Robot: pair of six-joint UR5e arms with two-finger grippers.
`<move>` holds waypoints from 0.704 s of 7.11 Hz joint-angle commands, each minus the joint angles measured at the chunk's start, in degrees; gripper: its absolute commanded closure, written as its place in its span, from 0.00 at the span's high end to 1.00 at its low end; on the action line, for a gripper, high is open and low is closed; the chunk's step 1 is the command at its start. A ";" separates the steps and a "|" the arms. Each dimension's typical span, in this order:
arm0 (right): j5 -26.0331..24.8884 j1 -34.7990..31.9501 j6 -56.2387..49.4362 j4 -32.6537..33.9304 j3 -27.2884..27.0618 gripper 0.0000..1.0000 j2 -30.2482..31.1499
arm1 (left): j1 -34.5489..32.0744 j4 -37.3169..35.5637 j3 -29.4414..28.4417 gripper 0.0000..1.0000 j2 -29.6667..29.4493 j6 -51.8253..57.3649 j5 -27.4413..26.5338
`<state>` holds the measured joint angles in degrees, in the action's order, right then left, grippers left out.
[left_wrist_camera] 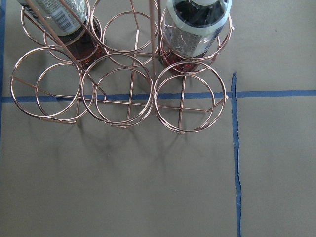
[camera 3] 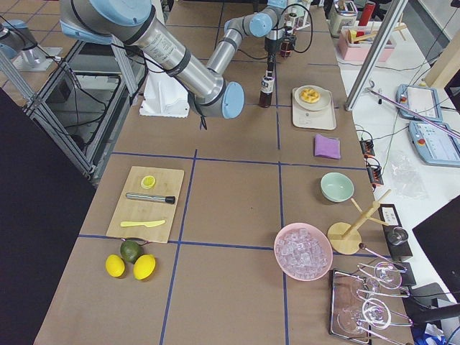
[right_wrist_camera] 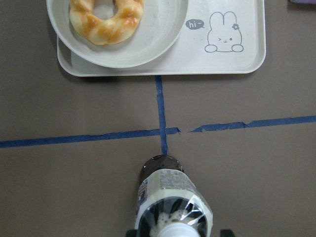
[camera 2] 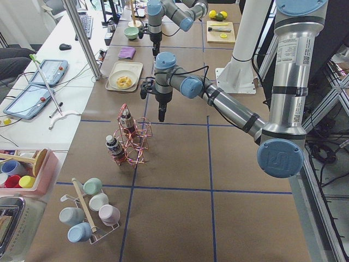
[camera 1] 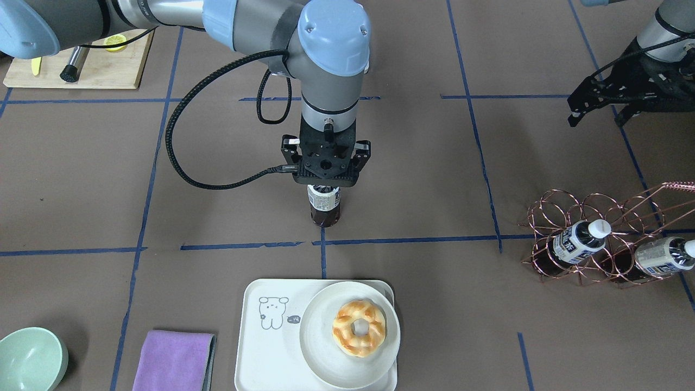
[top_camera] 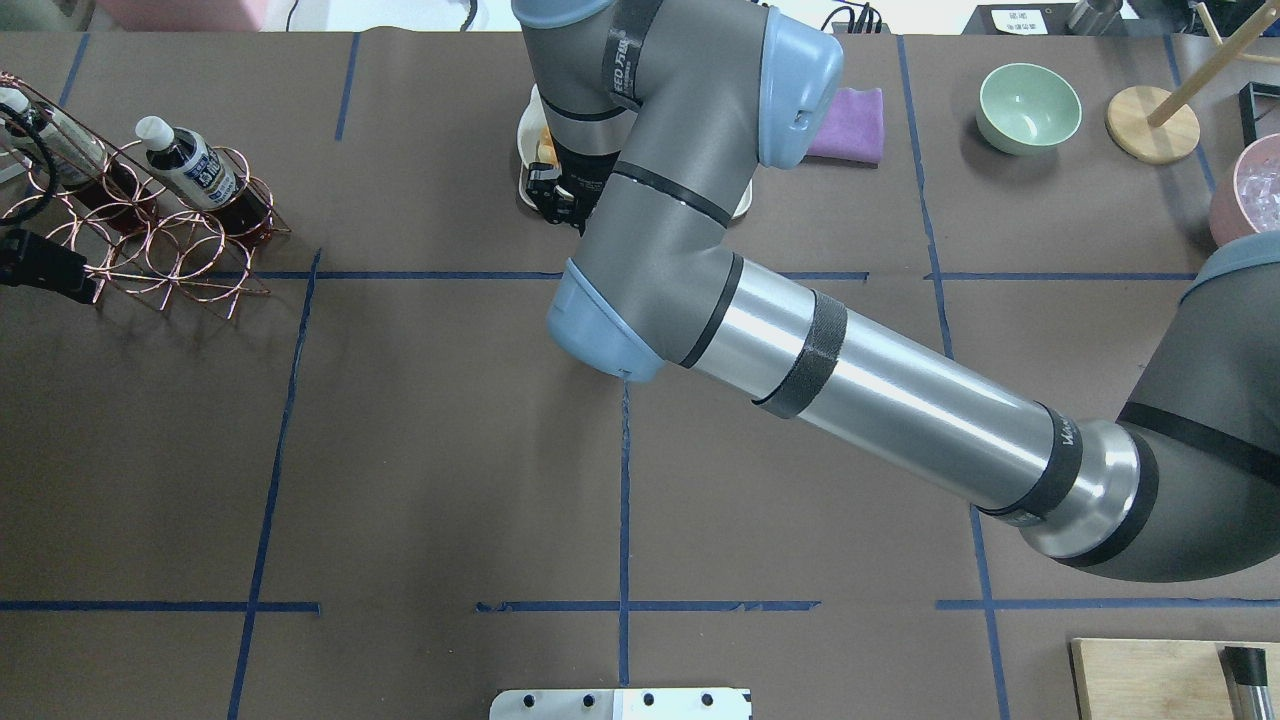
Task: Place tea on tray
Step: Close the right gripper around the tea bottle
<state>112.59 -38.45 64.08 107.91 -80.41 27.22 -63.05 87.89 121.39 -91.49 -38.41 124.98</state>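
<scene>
The tea [camera 1: 324, 209], a small bottle of dark liquid with a pale label, stands upright at a crossing of blue tape lines in the middle of the table. My right gripper [camera 1: 324, 187] comes straight down over it and is part open around its top, which hides the cap. The base touches the table. In the right wrist view the tea [right_wrist_camera: 170, 197] is a short way from the cream tray [right_wrist_camera: 237, 64] with its line-drawn animal. The tray [camera 1: 260, 347] lies at the near edge. My left gripper [camera 1: 595, 118] hangs open above the copper rack, holding nothing.
A round plate [camera 1: 320, 369] with a doughnut [camera 1: 359, 327] covers the tray's right half in the front view. A copper wire rack [camera 1: 564, 209] holds two more bottles [camera 1: 578, 240]. A purple cloth [camera 1: 174, 361], green bowl [camera 1: 30, 361] and cutting board [camera 1: 103, 70] lie around.
</scene>
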 commanded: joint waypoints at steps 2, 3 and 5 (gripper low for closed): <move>-0.01 0.30 0.08 -0.07 -0.10 0.59 0.12 | 0.04 0.00 -0.02 1.00 0.00 0.09 0.00; 0.08 0.30 0.08 -0.07 -0.10 0.55 0.03 | 0.04 0.00 -0.02 1.00 0.00 0.00 0.00; -0.01 0.30 0.08 -0.16 -0.10 0.52 0.12 | 0.04 0.00 -0.02 1.00 0.00 0.09 0.00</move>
<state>112.61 -38.15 64.16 107.78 -80.50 27.35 -63.02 87.89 121.40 -91.52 -38.34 124.98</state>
